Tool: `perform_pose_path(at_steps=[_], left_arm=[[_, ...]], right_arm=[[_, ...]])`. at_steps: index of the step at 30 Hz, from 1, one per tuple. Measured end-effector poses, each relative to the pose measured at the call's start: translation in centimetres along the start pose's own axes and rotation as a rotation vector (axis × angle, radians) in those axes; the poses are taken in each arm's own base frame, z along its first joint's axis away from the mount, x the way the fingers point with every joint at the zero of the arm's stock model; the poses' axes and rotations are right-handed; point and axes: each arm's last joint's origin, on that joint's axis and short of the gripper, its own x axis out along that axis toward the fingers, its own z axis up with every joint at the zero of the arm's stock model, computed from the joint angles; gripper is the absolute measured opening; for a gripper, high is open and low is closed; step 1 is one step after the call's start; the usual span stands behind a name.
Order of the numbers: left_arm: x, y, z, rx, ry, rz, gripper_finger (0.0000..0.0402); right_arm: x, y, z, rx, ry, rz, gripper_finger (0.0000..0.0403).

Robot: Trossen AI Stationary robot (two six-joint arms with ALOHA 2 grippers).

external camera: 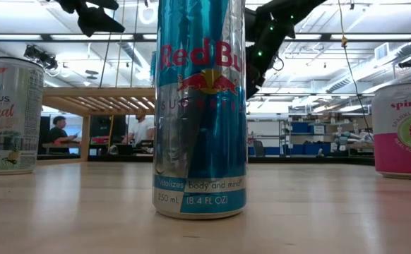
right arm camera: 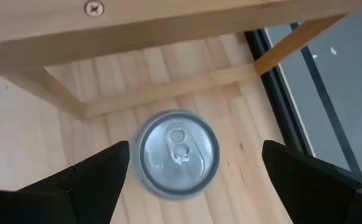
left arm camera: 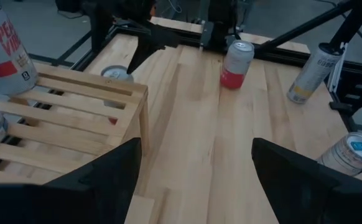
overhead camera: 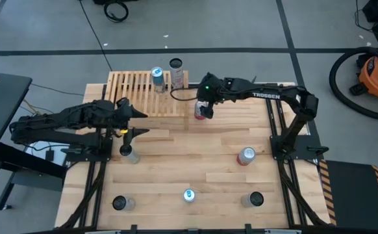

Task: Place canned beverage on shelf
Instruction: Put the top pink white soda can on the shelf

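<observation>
Seen from above, the right gripper (overhead camera: 204,109) hangs just off the shelf's (overhead camera: 132,84) near right corner, over a can (overhead camera: 203,112) that its own body largely hides. Only the right wrist view shows that can (right arm camera: 178,154) plainly: a silver top with its pull tab, standing on the table directly below and between the two spread fingers (right arm camera: 88,180), which do not touch it, with the shelf's leg and rail just beyond. The left gripper (overhead camera: 137,123) sits off the shelf's near left edge, fingers apart and holding nothing; its wrist view looks past them across the slats (left arm camera: 56,118), where a white and red can (left arm camera: 4,50) stands on top, and onward to a red can (left arm camera: 236,64) well beyond on the table. The high view shows two cans (overhead camera: 158,78) on the shelf's far edge. The low view is filled by a blue and silver can (external camera: 200,106), with both arms only partly visible overhead.
</observation>
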Motion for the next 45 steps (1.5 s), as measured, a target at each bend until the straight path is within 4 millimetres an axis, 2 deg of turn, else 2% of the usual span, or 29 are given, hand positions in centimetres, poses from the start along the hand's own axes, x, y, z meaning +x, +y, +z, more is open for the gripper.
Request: perform_pose_path(at_steps=[19, 25, 40, 45], left_arm=[[1.5, 0.1, -0.4, -0.007, 0.077, 0.024, 0.0314], [1.7, 0.1, -0.4, -0.006, 0.083, 0.025, 0.0314], [1.7, 0.0, -0.2, 0.025, 0.057, 0.021, 0.0314], [1.7, 0.0, -0.2, 0.026, 0.055, 0.021, 0.0314]], right_arm=[[2.1, 0.5, -1.6, 0.071, -0.044, 0.005, 0.0377], [2.4, 0.5, -1.7, 0.084, -0.068, 0.002, 0.0377], [4.1, 1.0, -3.5, 0.116, -0.113, -0.002, 0.0378], [4.2, 1.1, -3.5, 0.117, -0.132, -0.009, 0.0371]])
